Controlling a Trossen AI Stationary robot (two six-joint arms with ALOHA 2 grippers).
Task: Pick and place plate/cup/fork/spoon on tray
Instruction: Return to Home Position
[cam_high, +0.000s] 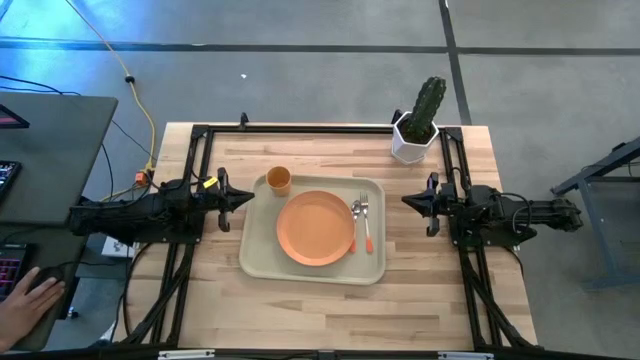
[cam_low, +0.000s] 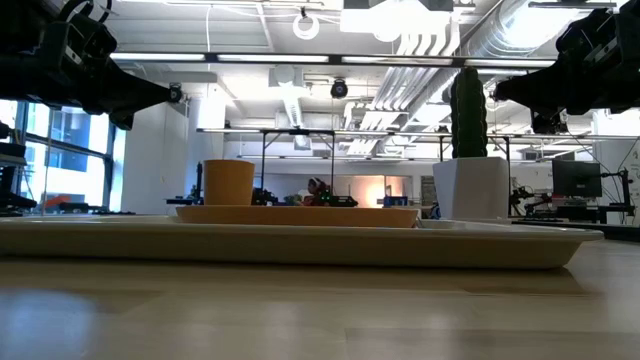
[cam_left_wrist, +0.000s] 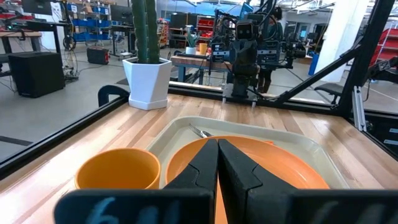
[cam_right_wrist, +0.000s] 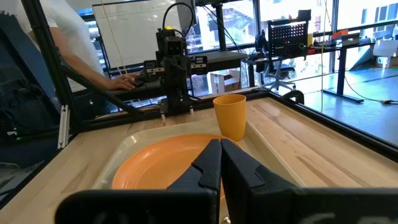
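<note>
The cream tray (cam_high: 262, 262) lies at the table's middle. The orange plate (cam_high: 315, 228) lies flat in it. The orange cup (cam_high: 279, 180) stands upright in the tray's far left corner. The fork (cam_high: 356, 222) and spoon (cam_high: 365, 222) lie side by side in the tray, right of the plate. My left gripper (cam_high: 248, 197) is shut and empty, above the table left of the tray. My right gripper (cam_high: 407, 201) is shut and empty, right of the tray.
A white hexagonal pot with a green cactus (cam_high: 417, 125) stands at the table's far right. Black frame rails (cam_high: 300, 128) run along the table's edges. A person's hand (cam_high: 25, 305) rests off the table at the left. Bare wood shows near the front edge.
</note>
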